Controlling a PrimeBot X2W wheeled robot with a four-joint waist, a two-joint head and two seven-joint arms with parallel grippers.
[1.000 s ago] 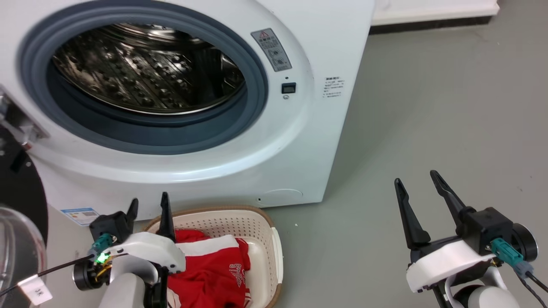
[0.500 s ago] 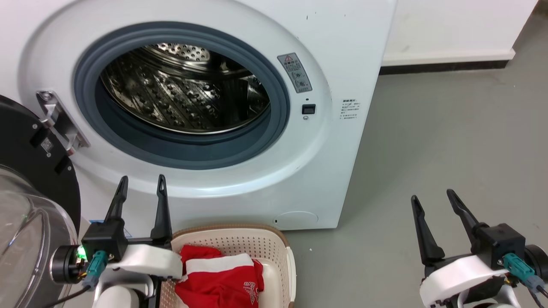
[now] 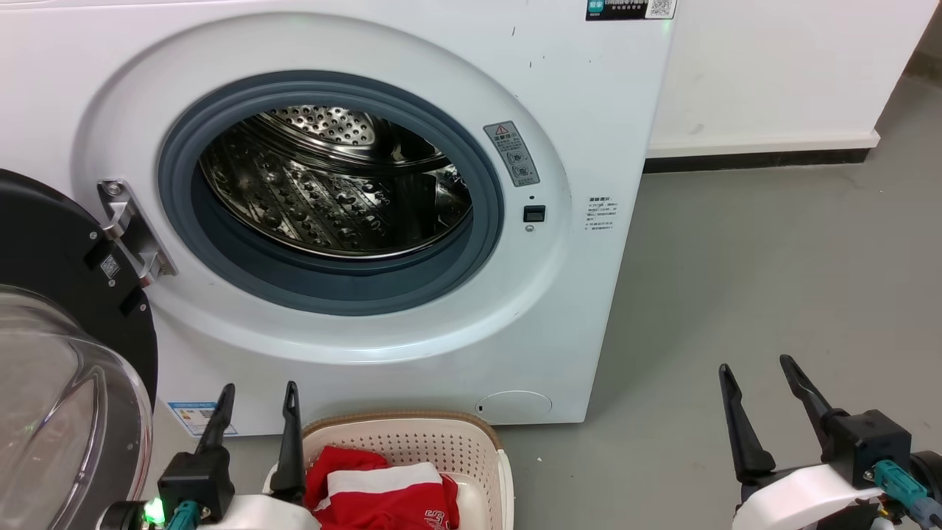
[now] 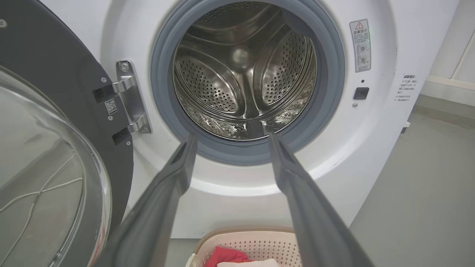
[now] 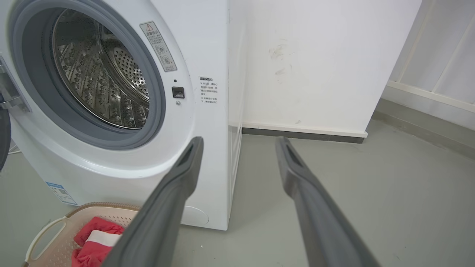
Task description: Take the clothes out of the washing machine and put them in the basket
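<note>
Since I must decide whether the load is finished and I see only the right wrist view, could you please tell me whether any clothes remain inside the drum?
Observer: The left wrist view looks straight into the washing machine: bare steel, no fabric visible.
Operator: Thank you. Is the other arm carrying something?
Observer: No, the left gripper is open and holds nothing.
Operator: What stands at the far left?
Observer: The door stands open, hinged left of the porthole.
</note>
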